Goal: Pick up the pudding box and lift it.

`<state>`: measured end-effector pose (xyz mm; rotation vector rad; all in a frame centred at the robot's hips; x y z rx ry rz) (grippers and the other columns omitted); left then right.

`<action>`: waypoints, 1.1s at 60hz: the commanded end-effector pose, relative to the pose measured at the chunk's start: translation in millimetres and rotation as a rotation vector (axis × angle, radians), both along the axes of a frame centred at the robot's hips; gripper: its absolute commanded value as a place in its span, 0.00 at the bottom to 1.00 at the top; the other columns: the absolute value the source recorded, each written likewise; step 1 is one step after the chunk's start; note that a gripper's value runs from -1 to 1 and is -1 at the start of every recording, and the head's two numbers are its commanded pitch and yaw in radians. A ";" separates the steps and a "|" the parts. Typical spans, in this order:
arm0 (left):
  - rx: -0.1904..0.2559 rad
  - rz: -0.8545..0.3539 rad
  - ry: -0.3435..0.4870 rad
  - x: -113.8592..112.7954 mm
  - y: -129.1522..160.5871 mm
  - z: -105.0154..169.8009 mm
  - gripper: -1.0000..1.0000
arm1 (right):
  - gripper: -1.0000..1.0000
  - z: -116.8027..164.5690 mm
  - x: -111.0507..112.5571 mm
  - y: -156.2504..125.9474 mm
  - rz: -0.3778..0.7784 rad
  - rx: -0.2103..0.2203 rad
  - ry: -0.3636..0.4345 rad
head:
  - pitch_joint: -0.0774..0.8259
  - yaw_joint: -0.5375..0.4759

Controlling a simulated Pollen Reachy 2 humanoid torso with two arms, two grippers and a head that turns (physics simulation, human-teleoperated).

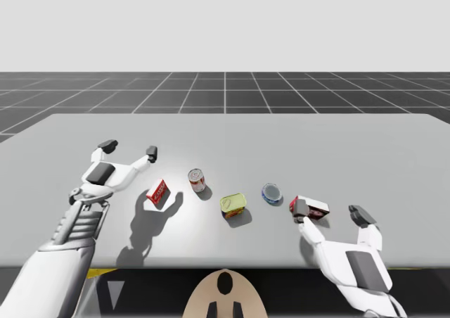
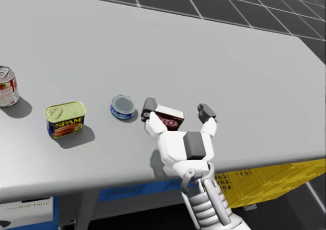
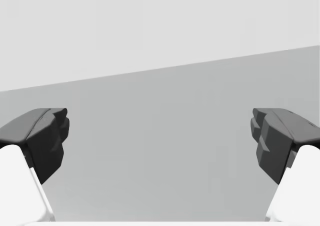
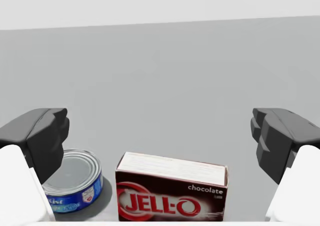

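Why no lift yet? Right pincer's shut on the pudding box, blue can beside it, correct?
No: right pincer is open, fingers wide of the pudding box, per the right wrist view. The blue can does sit beside it.

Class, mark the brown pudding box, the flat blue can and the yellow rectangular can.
brown pudding box (image 4: 172, 201): right wrist view, front face.
flat blue can (image 2: 123, 105): head view, lid.
yellow rectangular can (image 2: 64, 111): head view, top face.

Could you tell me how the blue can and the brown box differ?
The blue can is round and grey-topped; the brown box is rectangular and white-topped. The brown box sits between my right gripper's open fingers; the blue can sits beside one finger. Both rest on the table.
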<state>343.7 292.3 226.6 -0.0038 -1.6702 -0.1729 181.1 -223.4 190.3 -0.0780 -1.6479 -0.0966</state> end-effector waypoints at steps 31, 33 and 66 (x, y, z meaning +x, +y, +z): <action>0.018 0.014 0.004 0.4 -4.2 -3.9 0.00 | 0.00 -54.7 8.4 31.8 -0.099 0.155 0.078 | 0.89 0.11; 0.018 0.013 0.004 0.4 -4.2 -4.1 0.00 | 0.00 -55.9 11.4 30.8 -0.112 0.152 0.082 | 0.89 0.11; 0.027 0.005 0.013 1.0 -6.7 -5.9 0.00 | 0.00 -62.6 43.9 24.8 -0.161 0.116 0.116 | 0.89 0.11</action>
